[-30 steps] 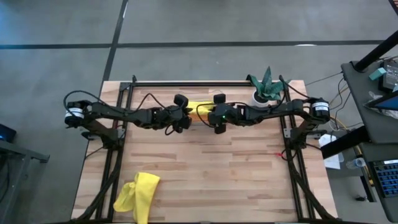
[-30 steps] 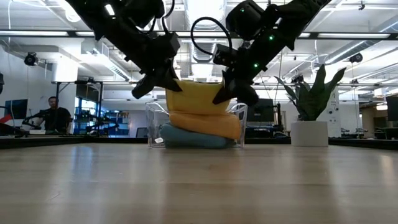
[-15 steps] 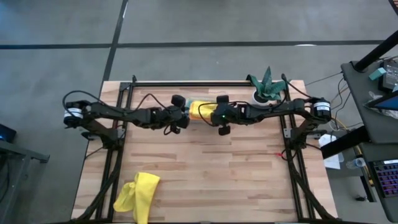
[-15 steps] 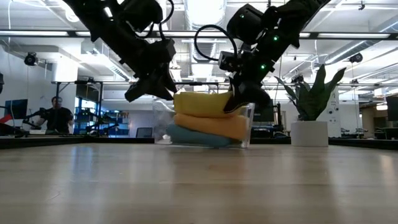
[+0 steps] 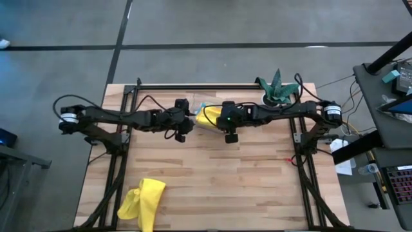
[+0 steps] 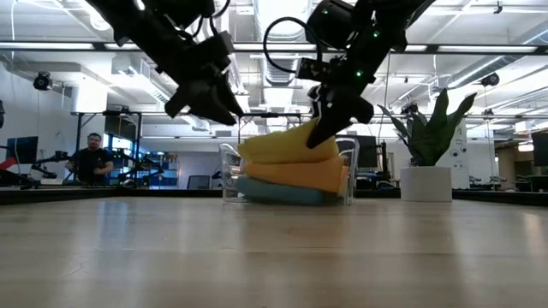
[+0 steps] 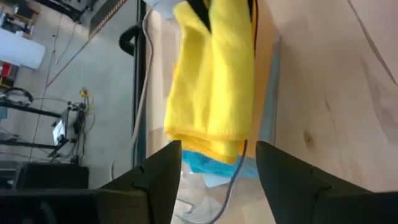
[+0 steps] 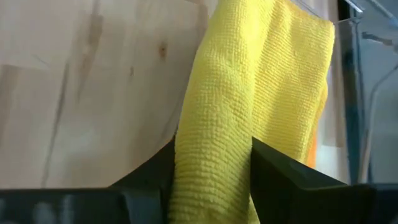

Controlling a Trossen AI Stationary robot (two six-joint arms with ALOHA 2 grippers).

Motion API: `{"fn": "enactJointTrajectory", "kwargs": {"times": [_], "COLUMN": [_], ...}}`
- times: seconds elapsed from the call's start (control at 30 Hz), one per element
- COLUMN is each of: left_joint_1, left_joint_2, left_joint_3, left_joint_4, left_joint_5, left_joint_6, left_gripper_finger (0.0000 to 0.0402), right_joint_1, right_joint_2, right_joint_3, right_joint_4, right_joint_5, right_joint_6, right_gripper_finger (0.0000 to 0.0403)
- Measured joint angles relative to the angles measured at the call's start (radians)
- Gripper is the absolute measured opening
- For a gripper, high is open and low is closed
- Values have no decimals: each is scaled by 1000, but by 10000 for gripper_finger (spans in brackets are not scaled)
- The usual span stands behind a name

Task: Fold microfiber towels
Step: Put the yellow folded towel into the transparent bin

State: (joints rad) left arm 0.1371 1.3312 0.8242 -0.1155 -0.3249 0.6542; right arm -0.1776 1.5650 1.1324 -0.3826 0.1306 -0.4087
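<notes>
Clear plastic tray (image 6: 349,171) sits at the far edge of the table (image 5: 212,187), just beside the potted plant (image 5: 275,87); it holds a stack of folded towels: turquoise towel (image 6: 274,192) at the bottom, orange towel (image 6: 300,174) on it, folded yellow towel (image 6: 282,145) on top (the top one sits tilted, higher on the plant side).

Right gripper (image 6: 330,120) is at the tray's plant-side end, right on the folded yellow towel; the right wrist view shows the towel's fold between the two fingers (image 8: 280,180), which stand apart with cloth filling the gap between them; contact on both sides, so it reads as a loose hold on the towel's edge, not a tight pinch.

Left gripper (image 6: 210,103) hangs above the tray's other end, just off the stack; the left wrist view shows its fingers (image 7: 158,180) spread with nothing between them, the towel stack lying beyond the tips, not touching.

Second yellow towel (image 5: 143,203) lies crumpled and unfolded at the near edge of the table, well apart from the tray, on the left arm's side.

A person (image 6: 92,158) sits in the room behind the table, far off on the side away from the plant.
</notes>
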Motion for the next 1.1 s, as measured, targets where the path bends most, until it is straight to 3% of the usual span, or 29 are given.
{"fn": "enactJointTrajectory", "kwargs": {"times": [0.27, 0.77, 1.1], "left_joint_1": [0, 0, 0], "left_joint_2": [-43, -63, -106], "left_joint_3": [0, 0, 0], "left_joint_4": [-7, 4, 6], "left_joint_5": [3, 59, 204], "left_joint_6": [-61, -126, -190], "left_gripper_finger": [190, 190, 190], "right_joint_1": [0, -6, -6], "right_joint_2": [0, -31, -111], "right_joint_3": [7, 20, 72], "right_joint_4": [-17, -65, -67], "right_joint_5": [-58, -63, -61], "right_joint_6": [41, 97, 167], "right_gripper_finger": [177, 331, 343]}}
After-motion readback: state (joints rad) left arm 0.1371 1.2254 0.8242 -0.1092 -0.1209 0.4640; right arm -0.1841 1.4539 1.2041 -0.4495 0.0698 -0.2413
